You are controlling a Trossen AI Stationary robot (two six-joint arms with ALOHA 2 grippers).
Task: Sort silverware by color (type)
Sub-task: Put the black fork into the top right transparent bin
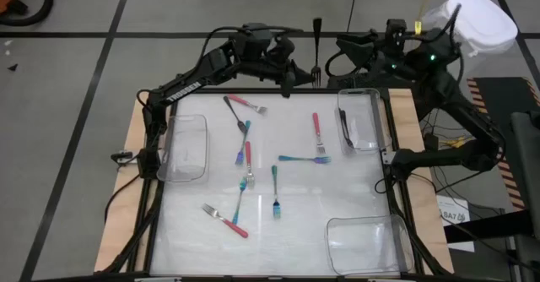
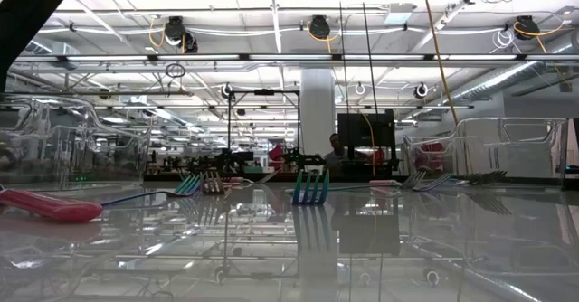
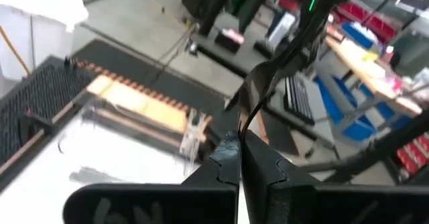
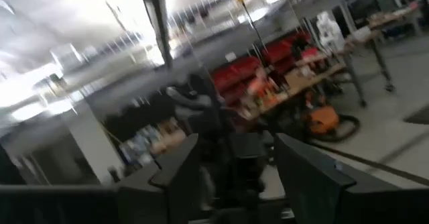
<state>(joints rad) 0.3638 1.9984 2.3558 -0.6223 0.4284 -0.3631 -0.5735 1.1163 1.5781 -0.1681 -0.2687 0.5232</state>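
Workshop clutter all around, and in the middle of it my white glossy tabletop (image 1: 337, 193) with three clear bins on it: one at the left edge (image 1: 187, 147), one at the right edge (image 1: 361, 117) and one in the near right corner (image 1: 367, 244).

Both my arms are up at the far edge. My left pincer (image 3: 239, 150) has its fingers pressed together on what looks like a black fork (image 1: 317, 41), which sticks out past the tabletop's far edge. My right pincer (image 4: 234, 150) hangs just beside it with its fingers apart and nothing between them, so I'd guess this is a hand-over on the way to the right-edge bin, where another dark piece (image 1: 346, 127) already lies.

The rest of the silverware is loose on the sheet between the bins: four pink-handled forks (image 1: 316, 130), four teal ones and a black one.

Handling-wise these look light, stiff and skinny. Lying flat on a slick sheet, I'd expect them to skate away from a sloppy pinch. My plan is to grab across the plastic handle, about mid-length. That's thicker than the tines and should be grippier too. Breakage doesn't worry me, but one swivelling in the grip does.
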